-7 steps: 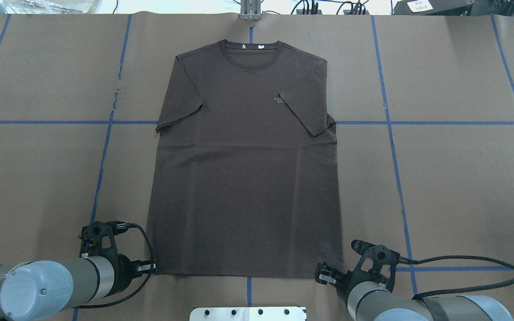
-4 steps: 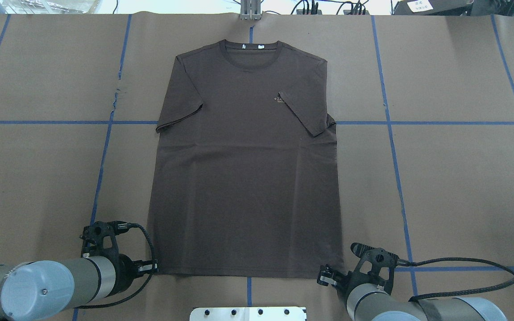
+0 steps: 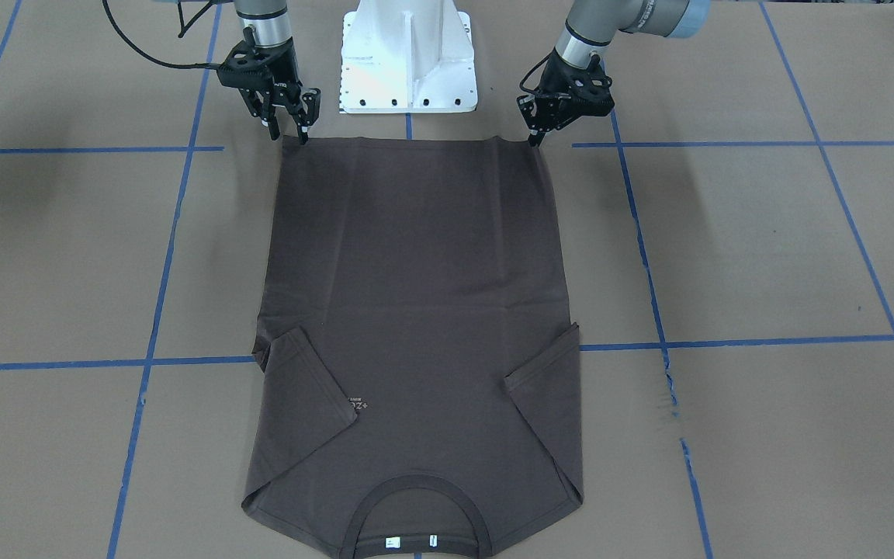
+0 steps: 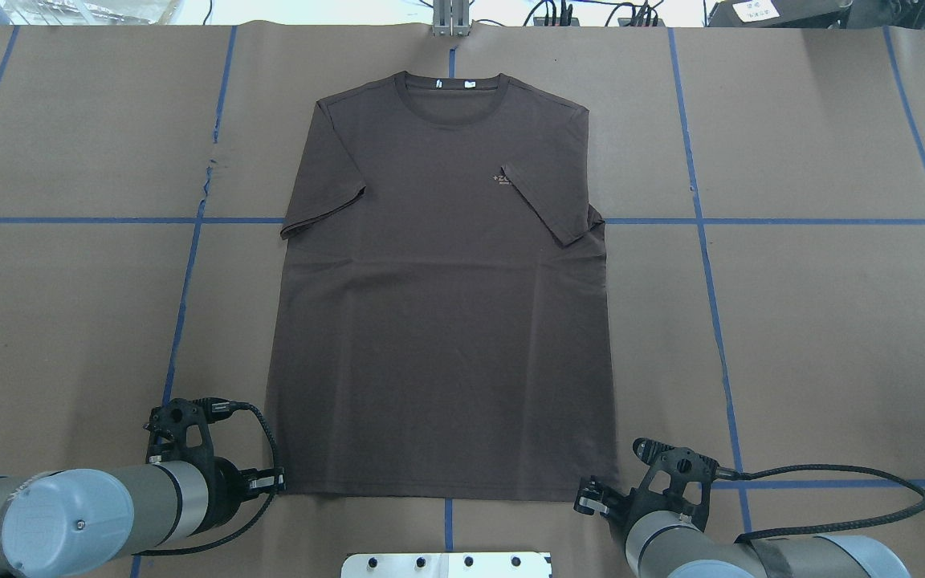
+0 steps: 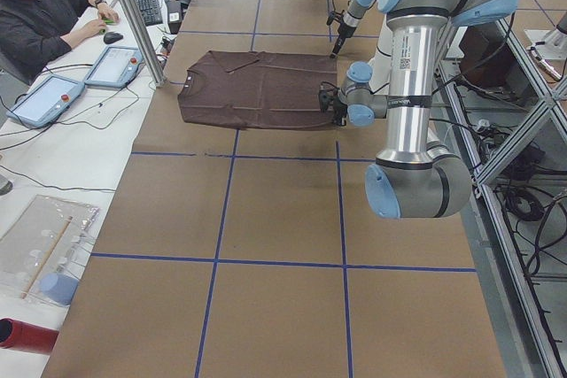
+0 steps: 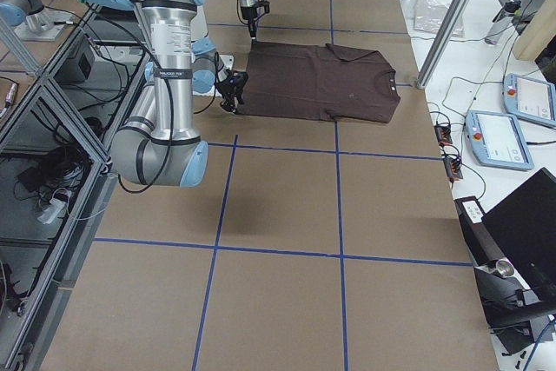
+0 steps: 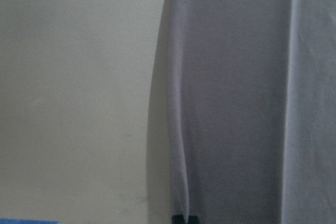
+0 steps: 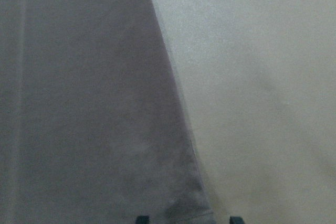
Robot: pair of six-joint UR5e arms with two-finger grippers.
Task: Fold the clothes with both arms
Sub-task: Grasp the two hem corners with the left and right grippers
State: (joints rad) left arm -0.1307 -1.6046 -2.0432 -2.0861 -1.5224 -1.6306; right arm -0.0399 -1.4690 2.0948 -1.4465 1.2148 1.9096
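Observation:
The dark brown T-shirt (image 4: 438, 321) lies flat on the brown table paper with its collar (image 4: 448, 84) at the far side and both sleeves folded inward. My left gripper (image 4: 276, 482) sits at the near left hem corner. The left wrist view shows its fingertips (image 7: 184, 219) together on the shirt's edge (image 7: 176, 129). At the near right hem corner, my right gripper (image 4: 584, 499) stands open. Its two tips straddle the corner (image 8: 188, 219) of the cloth (image 8: 89, 103). The front-facing view has the left gripper (image 3: 534, 140) and right gripper (image 3: 289, 133) at the hem's two ends.
The white base block (image 4: 446, 564) stands between the arms at the near edge. Blue tape lines (image 4: 711, 305) cross the paper. A person (image 5: 44, 15) sits at a side desk with tablets beyond a metal post (image 5: 133, 15).
My right gripper has shifted slightly nearer and to the right at the hem corner. The left arm and the shirt have not moved.

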